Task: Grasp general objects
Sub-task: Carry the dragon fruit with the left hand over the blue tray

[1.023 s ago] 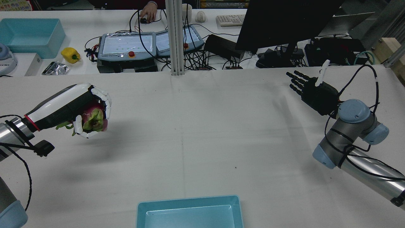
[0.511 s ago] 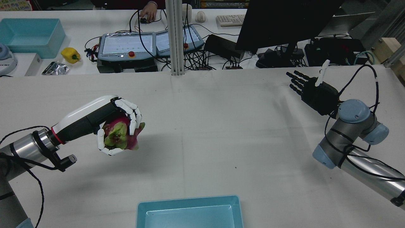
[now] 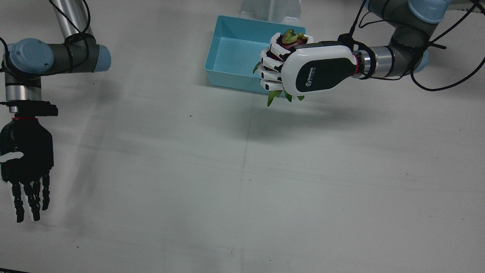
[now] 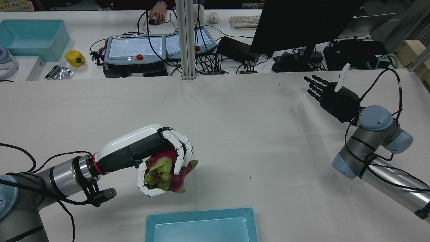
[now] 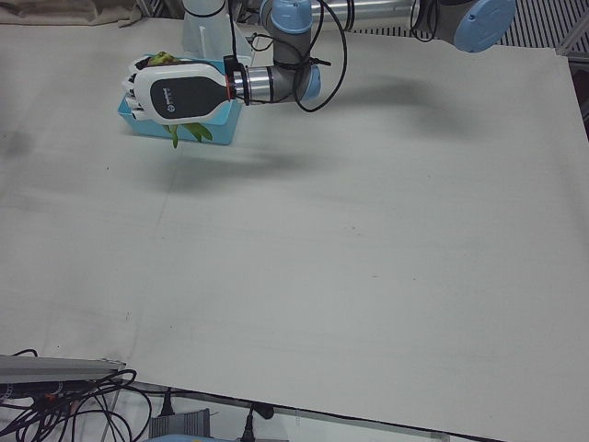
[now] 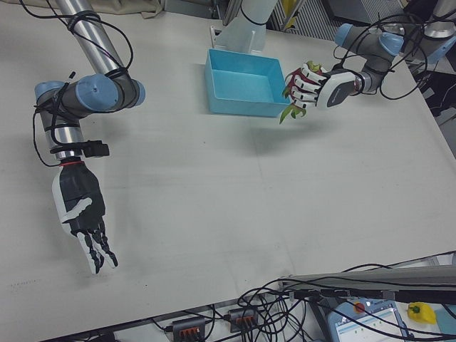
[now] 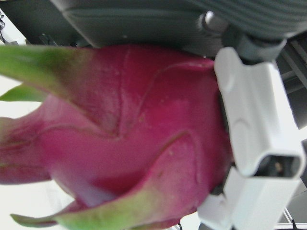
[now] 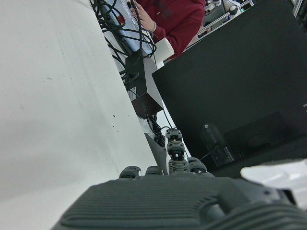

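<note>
Left hand (image 4: 158,158) wraps dragon fruit (image 4: 166,174) lower left in rear view, just above bin (image 4: 201,224); right hand (image 4: 331,95) splayed empty, upper right.

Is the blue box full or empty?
Empty. The front view shows the blue box with a bare floor. The dragon fruit is not inside yet; the left hand holds it in the air.

Bright even light, soft shadows, blurred close-up
</note>
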Controlling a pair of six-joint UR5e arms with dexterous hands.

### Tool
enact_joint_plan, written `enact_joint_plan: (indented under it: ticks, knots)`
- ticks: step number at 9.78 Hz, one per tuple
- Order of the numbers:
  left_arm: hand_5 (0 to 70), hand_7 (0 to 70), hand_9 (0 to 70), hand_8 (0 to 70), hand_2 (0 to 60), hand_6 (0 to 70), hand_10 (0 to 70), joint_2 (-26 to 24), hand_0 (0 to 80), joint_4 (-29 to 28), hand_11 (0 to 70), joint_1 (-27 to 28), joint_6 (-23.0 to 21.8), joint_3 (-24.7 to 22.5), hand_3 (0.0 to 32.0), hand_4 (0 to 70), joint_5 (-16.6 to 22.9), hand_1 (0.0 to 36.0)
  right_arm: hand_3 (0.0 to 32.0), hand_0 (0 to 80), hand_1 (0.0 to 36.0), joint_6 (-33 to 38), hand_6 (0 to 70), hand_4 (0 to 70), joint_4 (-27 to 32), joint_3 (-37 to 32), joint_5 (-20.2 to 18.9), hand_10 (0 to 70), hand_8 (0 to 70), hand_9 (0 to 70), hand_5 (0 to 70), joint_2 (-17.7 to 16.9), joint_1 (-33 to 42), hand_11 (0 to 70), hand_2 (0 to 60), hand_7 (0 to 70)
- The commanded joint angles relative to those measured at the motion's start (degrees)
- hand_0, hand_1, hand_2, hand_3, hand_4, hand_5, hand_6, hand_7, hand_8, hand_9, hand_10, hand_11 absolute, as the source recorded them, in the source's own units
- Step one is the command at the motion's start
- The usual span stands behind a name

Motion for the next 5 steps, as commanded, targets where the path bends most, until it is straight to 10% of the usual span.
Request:
enact_joint_plan:
  ticks: [1, 5]
  knots:
    - [70.0, 70.0, 70.0, 56.5, 60.0, 69.8, 64.5, -2.3, 80.0, 0.1, 70.0, 3.2, -1.2, -1.1, 0.0, 70.0, 0.4, 36.0, 0.0, 0.0, 0.0, 0.0, 0.0, 0.0, 0.0, 0.0, 0.0, 0.0, 0.0, 0.0, 0.0, 0.0, 0.0, 0.0, 0.0, 0.0]
    - [70.0, 70.0, 70.0, 55.2, 60.0, 69.9, 63.0, -4.5, 80.0, 0.4, 70.0, 7.4, -1.9, -2.5, 0.0, 70.0, 1.2, 36.0, 0.0, 0.0, 0.0, 0.0, 0.0, 0.0, 0.0, 0.0, 0.0, 0.0, 0.0, 0.0, 0.0, 0.0, 0.0, 0.0, 0.0, 0.0]
